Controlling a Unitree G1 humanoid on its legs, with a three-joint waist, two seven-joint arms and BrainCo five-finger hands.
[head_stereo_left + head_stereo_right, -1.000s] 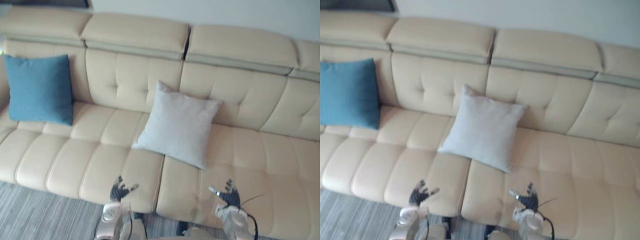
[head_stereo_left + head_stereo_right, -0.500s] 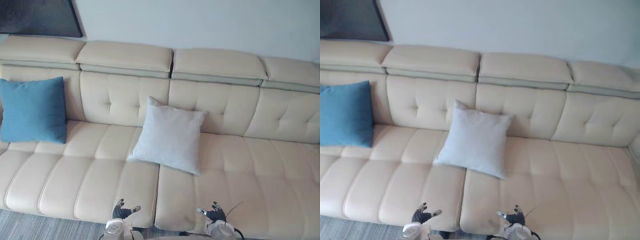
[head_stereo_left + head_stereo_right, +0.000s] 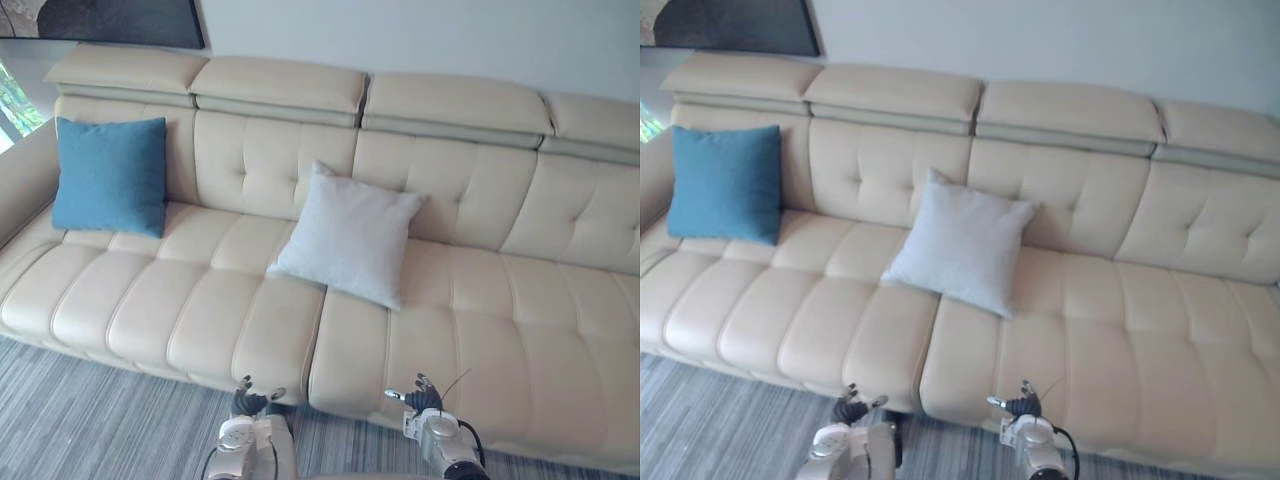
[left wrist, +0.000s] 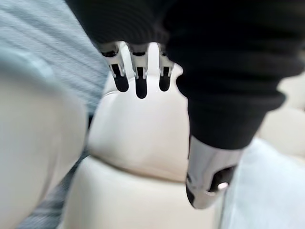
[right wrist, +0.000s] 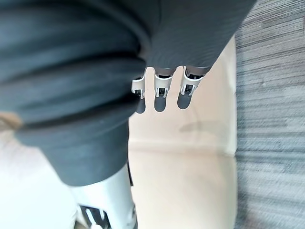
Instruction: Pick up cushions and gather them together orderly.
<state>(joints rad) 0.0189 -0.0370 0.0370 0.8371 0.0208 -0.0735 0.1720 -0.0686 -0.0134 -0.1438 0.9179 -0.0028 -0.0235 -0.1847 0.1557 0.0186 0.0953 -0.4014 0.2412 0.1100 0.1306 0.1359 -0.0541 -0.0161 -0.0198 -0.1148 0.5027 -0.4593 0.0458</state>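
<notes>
A pale grey cushion [image 3: 349,234] leans against the backrest at the middle of a long cream sofa [image 3: 480,330]. A blue cushion [image 3: 110,175] stands upright against the backrest at the sofa's left end. My left hand [image 3: 250,401] hovers in front of the sofa's front edge, fingers straight and holding nothing. Level with it, my right hand [image 3: 421,395] is also open and empty by the front edge. In the left wrist view the left hand's fingers [image 4: 138,76] point at the sofa seat [image 4: 143,138]. The right hand's fingers [image 5: 162,90] stretch out over the seat edge [image 5: 190,157].
A grey striped rug [image 3: 90,420] covers the floor in front of the sofa. A dark picture [image 3: 110,20] hangs on the wall above the sofa's left end. The sofa's left armrest [image 3: 22,180] rises beside the blue cushion.
The camera has moved back and shifted, so more rug and the sofa's left armrest show. Both hands stay open and low before the sofa. The cushions have not moved.
</notes>
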